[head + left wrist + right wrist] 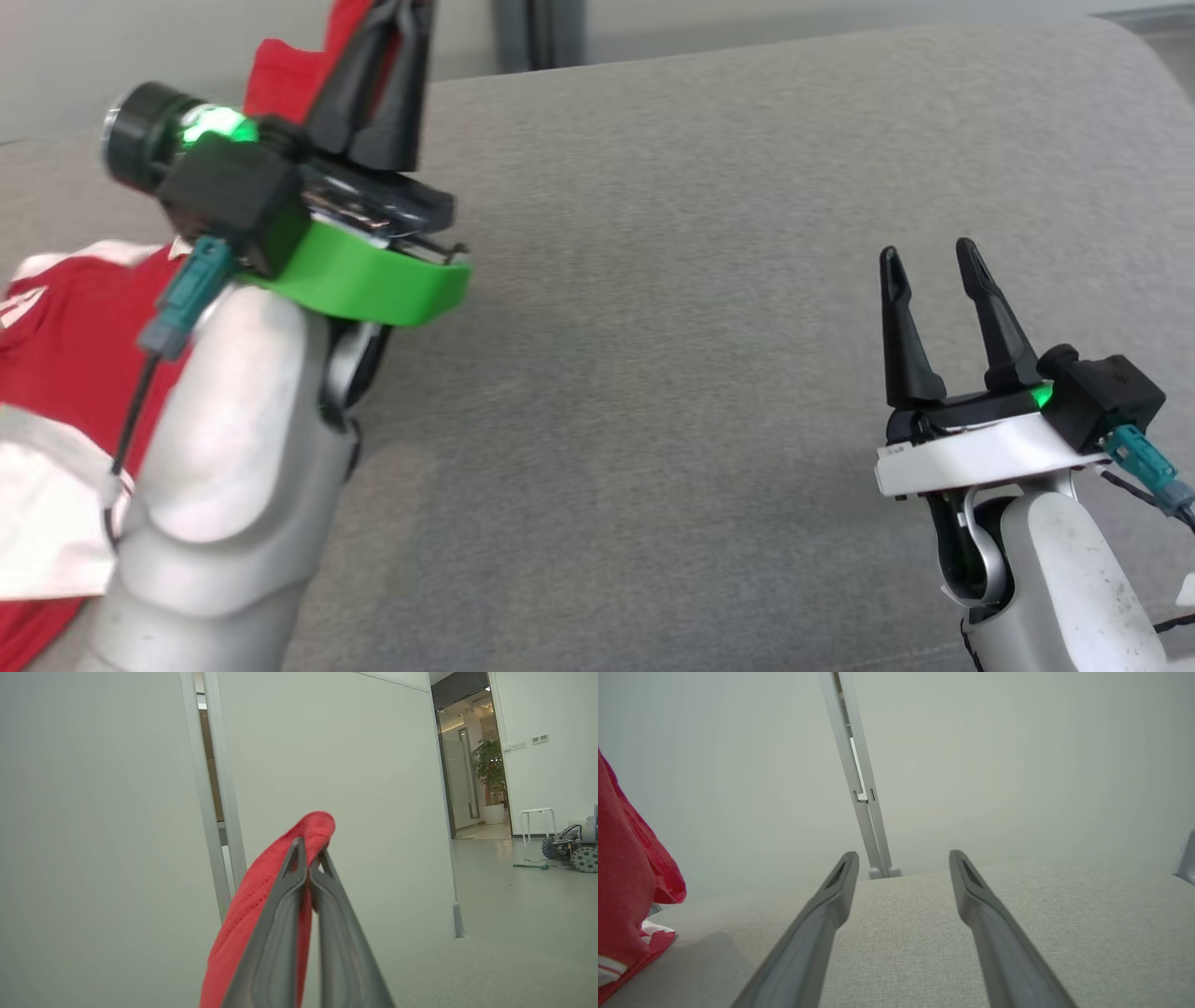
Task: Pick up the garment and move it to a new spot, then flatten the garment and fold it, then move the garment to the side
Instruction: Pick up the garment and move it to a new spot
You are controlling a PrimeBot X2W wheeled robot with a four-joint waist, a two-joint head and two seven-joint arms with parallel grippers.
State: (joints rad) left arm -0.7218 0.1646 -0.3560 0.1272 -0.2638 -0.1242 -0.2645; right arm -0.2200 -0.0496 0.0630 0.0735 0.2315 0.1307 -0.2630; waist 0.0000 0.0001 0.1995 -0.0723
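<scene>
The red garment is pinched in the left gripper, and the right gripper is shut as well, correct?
Not quite: the left gripper does pinch the red garment, but the right gripper is open, jaws apart and empty, as the right wrist view shows.

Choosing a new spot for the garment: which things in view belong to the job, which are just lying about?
Job: red and white fabric garment, left end effector shut on its edge, open right end effector, grey fabric cushion.
Lying about: small white stool, green potted plant, small wheeled machine, teal tool on the floor.
</scene>
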